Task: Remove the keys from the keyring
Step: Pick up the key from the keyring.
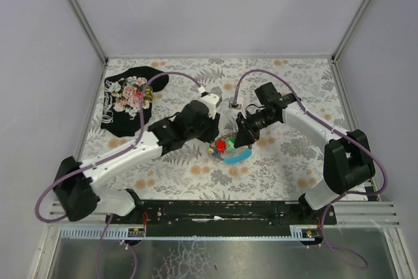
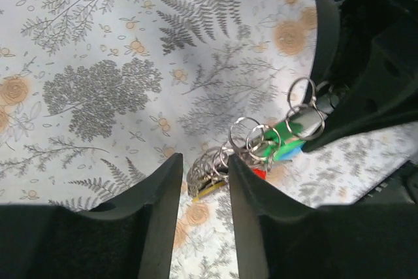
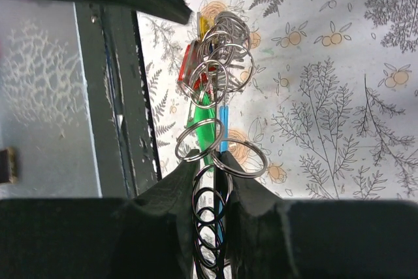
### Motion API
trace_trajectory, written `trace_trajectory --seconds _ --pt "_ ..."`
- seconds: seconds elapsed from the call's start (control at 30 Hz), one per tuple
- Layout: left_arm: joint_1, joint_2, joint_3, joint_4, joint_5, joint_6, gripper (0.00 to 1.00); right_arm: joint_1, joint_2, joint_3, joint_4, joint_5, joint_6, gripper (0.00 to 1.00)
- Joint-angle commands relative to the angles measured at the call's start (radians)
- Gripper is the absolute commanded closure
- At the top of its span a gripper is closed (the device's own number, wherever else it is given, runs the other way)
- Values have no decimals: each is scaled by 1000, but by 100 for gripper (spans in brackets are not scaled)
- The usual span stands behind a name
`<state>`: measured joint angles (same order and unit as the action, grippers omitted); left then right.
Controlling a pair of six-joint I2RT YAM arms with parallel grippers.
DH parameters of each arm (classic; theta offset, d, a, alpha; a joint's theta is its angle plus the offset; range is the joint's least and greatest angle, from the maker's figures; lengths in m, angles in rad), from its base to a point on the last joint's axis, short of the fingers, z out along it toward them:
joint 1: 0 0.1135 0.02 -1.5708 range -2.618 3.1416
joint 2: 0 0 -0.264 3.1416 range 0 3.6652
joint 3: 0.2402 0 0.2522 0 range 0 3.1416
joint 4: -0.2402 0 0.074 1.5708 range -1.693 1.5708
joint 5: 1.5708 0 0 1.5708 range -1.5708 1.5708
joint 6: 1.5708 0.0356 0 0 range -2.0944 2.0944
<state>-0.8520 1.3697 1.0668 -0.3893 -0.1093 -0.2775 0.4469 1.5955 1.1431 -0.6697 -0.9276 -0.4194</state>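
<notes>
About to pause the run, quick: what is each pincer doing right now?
Left pincer: partly open, fingers either side of the keys, not clearly clamped.
Right pincer: closed on the keyring.

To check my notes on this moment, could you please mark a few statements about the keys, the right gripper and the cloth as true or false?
1. The keys have green, red and yellow heads. True.
2. The right gripper is closed on the keyring. True.
3. The black floral cloth lies under the keys. False: it lies at the far left, apart from them.
4. The table has a plain white cover. False: the cover bears a fern and flower print.
</notes>
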Motion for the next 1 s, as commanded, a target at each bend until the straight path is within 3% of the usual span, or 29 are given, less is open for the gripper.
trace_trajectory --seconds 0.0,0.07,0.13,0.33,0.5,0.73,0.97 --pt "1 -165 -97 98 107 58 58 8 -93 12 -114 -88 -279 100" --pt "4 -241 -186 185 174 56 50 10 -113 -7 -140 -100 -380 100" --pt "7 -306 -269 276 239 46 49 14 -127 -24 -169 -101 -471 100" --pt "9 -374 -439 470 367 -21 56 13 -121 -33 -224 -76 -623 100" --pt "15 -361 -450 536 431 -67 55 14 -129 -42 -240 -53 -679 100" --pt "102 -318 -430 659 655 -167 54 14 -168 -87 -230 -23 -768 100" --pt "149 -224 -419 822 827 -406 64 14 -174 -92 -235 -34 -786 100"
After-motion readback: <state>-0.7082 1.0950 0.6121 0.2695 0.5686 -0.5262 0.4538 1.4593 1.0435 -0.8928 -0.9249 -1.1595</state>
